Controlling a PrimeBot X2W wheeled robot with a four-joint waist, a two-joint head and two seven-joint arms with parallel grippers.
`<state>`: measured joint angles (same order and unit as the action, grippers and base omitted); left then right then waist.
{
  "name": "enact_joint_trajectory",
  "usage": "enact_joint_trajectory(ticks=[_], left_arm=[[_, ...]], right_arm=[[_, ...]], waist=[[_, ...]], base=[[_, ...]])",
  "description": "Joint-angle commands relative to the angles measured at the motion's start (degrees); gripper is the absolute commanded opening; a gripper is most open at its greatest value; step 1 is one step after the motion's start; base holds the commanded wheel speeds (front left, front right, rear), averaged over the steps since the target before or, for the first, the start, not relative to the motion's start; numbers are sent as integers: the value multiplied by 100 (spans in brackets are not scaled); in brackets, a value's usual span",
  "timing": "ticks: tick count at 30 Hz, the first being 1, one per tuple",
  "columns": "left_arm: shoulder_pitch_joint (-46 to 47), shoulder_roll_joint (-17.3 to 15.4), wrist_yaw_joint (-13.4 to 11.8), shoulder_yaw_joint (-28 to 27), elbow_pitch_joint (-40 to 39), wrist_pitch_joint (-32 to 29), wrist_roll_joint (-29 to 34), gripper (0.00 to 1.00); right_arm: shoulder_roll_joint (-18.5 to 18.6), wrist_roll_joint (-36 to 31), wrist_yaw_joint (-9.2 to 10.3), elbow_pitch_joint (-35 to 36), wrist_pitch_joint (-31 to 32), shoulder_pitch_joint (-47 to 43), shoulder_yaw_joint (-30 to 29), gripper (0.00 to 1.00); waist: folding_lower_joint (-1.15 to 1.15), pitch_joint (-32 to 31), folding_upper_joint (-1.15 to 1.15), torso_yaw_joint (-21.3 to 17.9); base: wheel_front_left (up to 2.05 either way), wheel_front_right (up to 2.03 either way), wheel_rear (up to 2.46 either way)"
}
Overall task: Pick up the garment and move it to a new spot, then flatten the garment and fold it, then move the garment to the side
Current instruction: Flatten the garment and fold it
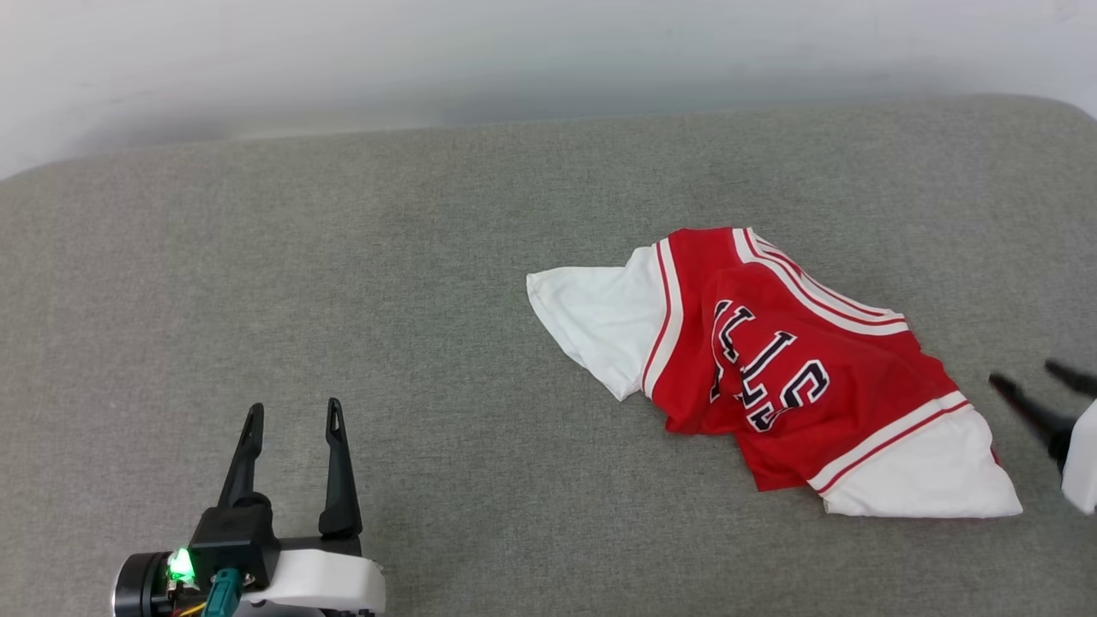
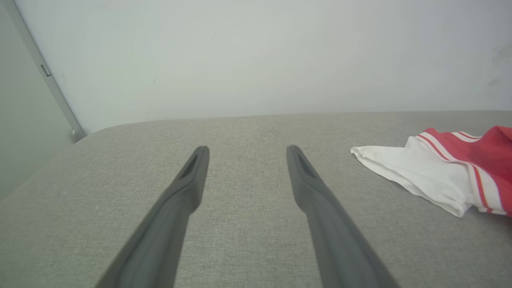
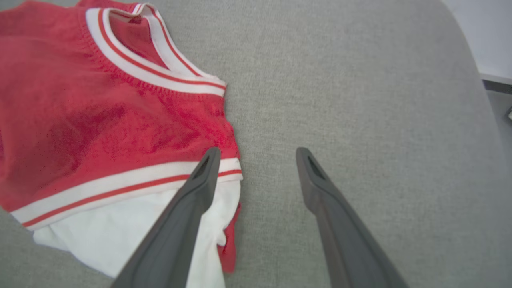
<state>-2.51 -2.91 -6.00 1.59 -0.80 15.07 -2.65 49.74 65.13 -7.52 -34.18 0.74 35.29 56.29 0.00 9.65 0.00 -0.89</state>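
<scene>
Toward four o'clock of the head view, the shirt (image 1: pixel 771 368) lies bunched on the grey cushion (image 1: pixel 343 257), one white sleeve spread toward nine o'clock and the other toward five. Our right gripper (image 1: pixel 1022 371) sits just beside that nearer sleeve at the frame's edge, fingers spread and empty; from its own wrist, one finger (image 3: pixel 200 188) hangs over the sleeve's striped trim without pinching it. Our left gripper (image 1: pixel 294 407) waits at seven o'clock, also spread and empty, well apart from the cloth.

We judge that the flattening step is in hand, since the body is creased and doubled over itself. Next we would need each gripper to pinch an edge, likely hem or shoulders, and draw the thin fabric taut outward.

Black, white-outlined letters cross the chest, but folds break them up: we make out what look like two L's and a curved letter, no whole word. We see no brand tag.
</scene>
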Motion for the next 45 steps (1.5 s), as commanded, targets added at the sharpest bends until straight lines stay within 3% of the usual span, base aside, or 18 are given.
enact_joint_trajectory(ticks=[1, 6, 8, 11, 17, 20, 25, 30, 33, 36, 45], left_arm=[[0, -12, 41, -27, 1, 15, 51, 100], [225, -137, 152, -104, -11, 15, 131, 100], [365, -213, 217, -124, -28, 15, 158, 100], [664, -354, 321, -139, -66, 15, 207, 100], [1492, -691, 643, -39, 96, 15, 264, 100], [1981, -839, 810, 37, 267, 15, 294, 100], [2789, -1084, 1089, 314, 820, 4, 335, 100], [3820, -1254, 1295, 746, 1320, -465, 135, 100], [4443, -1443, 1332, 1125, 1566, -1080, -79, 100], [5007, -1695, 1335, 1903, 1771, -1817, -560, 100], [6433, -2528, 1338, 4203, 1998, -4267, -2845, 100]], right_arm=[[-11, -144, 5, -4, -283, 114, -123, 100], [-222, -771, 6, -196, -1433, 352, -899, 100], [-432, -1143, 5, -232, -1563, 386, -1311, 100], [-804, -1910, 5, 36, -1595, 351, -2394, 100], [-2080, -3832, 5, 1467, -1593, -763, -4716, 100], [-2689, -4471, 5, 2230, -1593, -1360, -5266, 100], [-3272, -4953, 5, 3042, -1594, -1949, -5585, 100], [-3436, -5201, 5, 3484, -1593, -2250, -5581, 100], [-3506, -5244, 5, 3673, -1593, -2313, -5561, 100], [-3555, -5308, 5, 3797, -1593, -2323, -5522, 100], [-3635, -5495, 5, 3975, -1594, -2135, -5378, 100]], waist=[[0, -53, 0, -46], [0, -85, 0, -134], [0, -71, 0, -169], [0, -15, 0, -233], [0, 130, 0, -305], [0, 206, 0, -336], [0, 316, 0, -397], [0, 465, 0, -466], [0, 596, 0, -533], [0, 741, 0, -606], [0, 1172, 0, -825]], base=[[0, 0, 0], [0, 0, 0], [0, 0, 0], [0, 0, 0], [0, 0, 0], [0, 0, 0], [0, 0, 0], [0, 0, 0], [0, 0, 0], [0, 0, 0], [0, 0, 0]])
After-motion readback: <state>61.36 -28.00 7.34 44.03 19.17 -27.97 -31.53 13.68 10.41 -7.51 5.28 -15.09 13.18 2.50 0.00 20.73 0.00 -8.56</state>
